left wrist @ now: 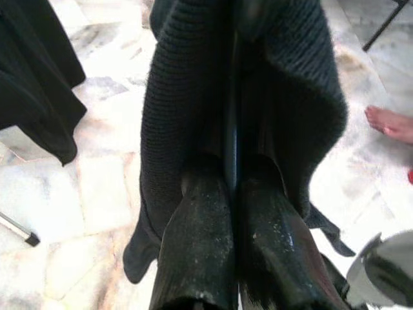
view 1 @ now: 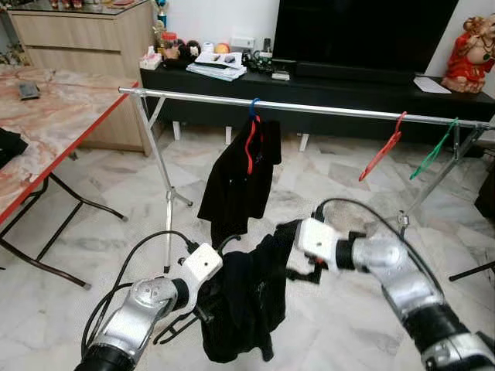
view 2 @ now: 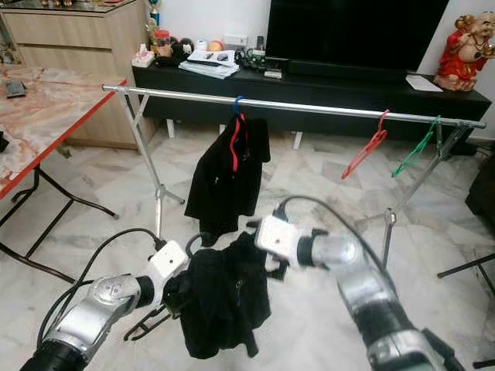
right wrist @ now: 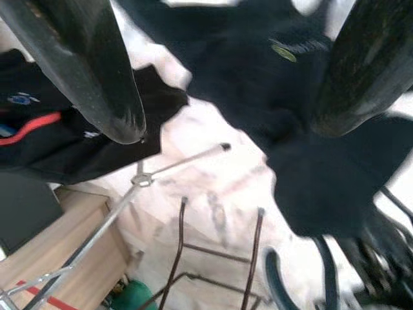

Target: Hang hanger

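Left gripper [left wrist: 232, 194] clamps black garment [view 1: 244, 305]; right gripper [right wrist: 226, 84] gapes wide (rail [view 1: 325, 108] well above).

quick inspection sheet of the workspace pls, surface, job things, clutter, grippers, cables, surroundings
surface: pale marble floor, no work table in use.
job's things: black garment held low between the arms; silver rail carries a black jacket on a blue hanger, plus an empty red hanger and a green hanger.
clutter: papers and small items on the black tv bench.
grippers: left gripper shut on the black garment; right gripper open beside it.
cables: black cable loops over the left arm, another over the right.
surroundings: folding table, tv, red statue, a person's bare foot.
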